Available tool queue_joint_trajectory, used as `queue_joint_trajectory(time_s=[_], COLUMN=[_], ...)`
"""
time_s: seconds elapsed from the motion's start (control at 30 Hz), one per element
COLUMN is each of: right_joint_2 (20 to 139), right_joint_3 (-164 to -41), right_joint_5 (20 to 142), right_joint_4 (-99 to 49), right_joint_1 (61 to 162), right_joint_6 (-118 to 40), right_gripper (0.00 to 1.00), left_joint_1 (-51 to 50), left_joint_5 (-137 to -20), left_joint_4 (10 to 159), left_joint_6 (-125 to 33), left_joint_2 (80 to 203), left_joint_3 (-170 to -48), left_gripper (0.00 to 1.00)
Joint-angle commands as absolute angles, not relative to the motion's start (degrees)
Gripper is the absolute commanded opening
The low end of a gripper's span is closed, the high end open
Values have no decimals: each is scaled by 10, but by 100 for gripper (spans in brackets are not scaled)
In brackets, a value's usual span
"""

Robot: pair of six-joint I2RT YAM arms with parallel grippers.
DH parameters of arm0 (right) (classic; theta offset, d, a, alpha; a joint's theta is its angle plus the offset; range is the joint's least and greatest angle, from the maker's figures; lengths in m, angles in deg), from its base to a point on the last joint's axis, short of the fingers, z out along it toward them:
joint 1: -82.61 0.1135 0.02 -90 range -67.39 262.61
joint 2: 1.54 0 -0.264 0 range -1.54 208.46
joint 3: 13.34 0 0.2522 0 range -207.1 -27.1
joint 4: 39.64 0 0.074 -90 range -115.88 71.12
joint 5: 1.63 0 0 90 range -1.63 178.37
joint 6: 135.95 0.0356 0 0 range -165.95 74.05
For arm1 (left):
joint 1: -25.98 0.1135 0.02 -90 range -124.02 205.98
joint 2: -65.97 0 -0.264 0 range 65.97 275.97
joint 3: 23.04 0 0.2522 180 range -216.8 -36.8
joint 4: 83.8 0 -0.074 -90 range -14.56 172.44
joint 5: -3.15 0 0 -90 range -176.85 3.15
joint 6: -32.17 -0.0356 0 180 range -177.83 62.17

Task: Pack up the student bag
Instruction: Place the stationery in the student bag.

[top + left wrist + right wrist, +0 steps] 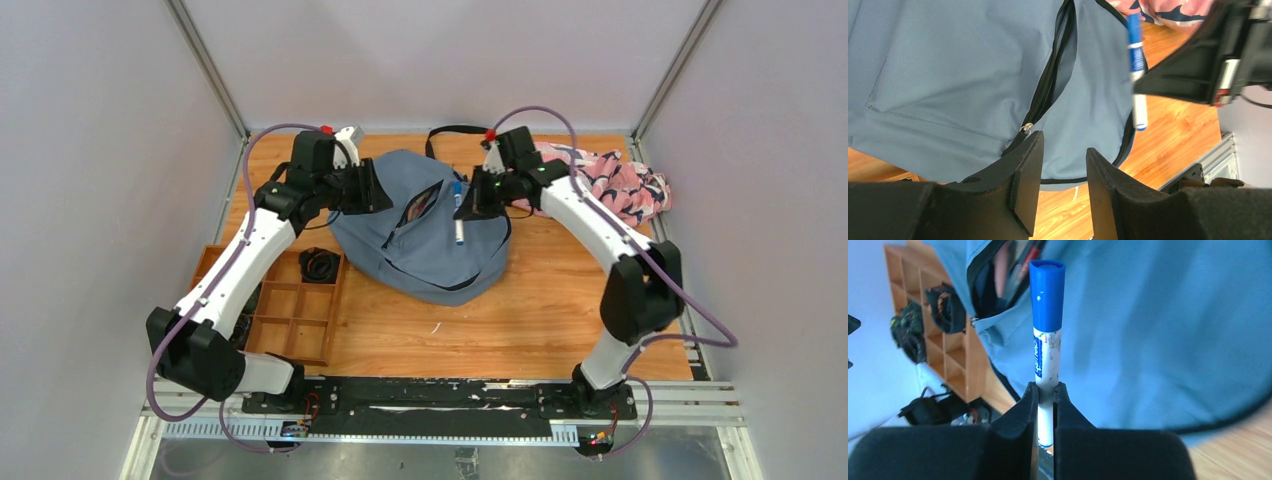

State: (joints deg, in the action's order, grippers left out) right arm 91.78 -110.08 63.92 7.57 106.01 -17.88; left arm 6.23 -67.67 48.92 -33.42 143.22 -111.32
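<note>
Two arms at work over the student bag: the grey-blue pack is lying flat on the far middle of the table, its black carry strap reaching toward the back edge and its rounded bottom facing my bases, so its long axis is running far to near. Bare wood is showing between the bag's near edge and my bases. The wooden tray is sitting just beside the bag's near-left edge, and the patterned cloth is bunching in the far right corner. My right gripper is clamping a marker over the bag's right half; the marker is lining up roughly with the bag's own axis, its blue cap standing clear of my fingertips. The zipper opening is gaping on a slant from far right to near left. My left gripper is hovering at the bag's left side, jaws parted by a modest gap and holding nothing, both fingers well above the zipper pull.
</note>
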Motion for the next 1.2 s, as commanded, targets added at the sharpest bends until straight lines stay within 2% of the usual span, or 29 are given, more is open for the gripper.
queue_joint_trajectory(time_s=[0.0,0.33,0.57,0.67,0.87,1.0,1.17], right_joint_2=[988,1058,1107,1122,1131,1131,1169], right_joint_3=[-1149,-1154,-1151,-1167,-1157,-1182,-1265], right_joint_5=[506,447,422,473,489,543,632], right_joint_4=[55,-11,-115,-117,-176,-153,-55], right_joint_1=[1097,1101,1098,1096,1095,1095,1099], right_joint_6=[-121,-14,132,144,222,210,143], right_gripper=[0,0,0,0,0,0,0], left_joint_1=[58,58,58,58,58,58,59], left_joint_5=[-683,-698,-709,-718,-733,-732,-738], left_joint_4=[483,461,451,448,435,440,434], left_joint_6=[-344,-353,-364,-369,-378,-376,-384], left_joint_2=[1414,1393,1383,1374,1363,1363,1366], left_joint_3=[-1132,-1137,-1121,-1118,-1121,-1119,-1120], left_gripper=[44,44,44,44,44,44,44])
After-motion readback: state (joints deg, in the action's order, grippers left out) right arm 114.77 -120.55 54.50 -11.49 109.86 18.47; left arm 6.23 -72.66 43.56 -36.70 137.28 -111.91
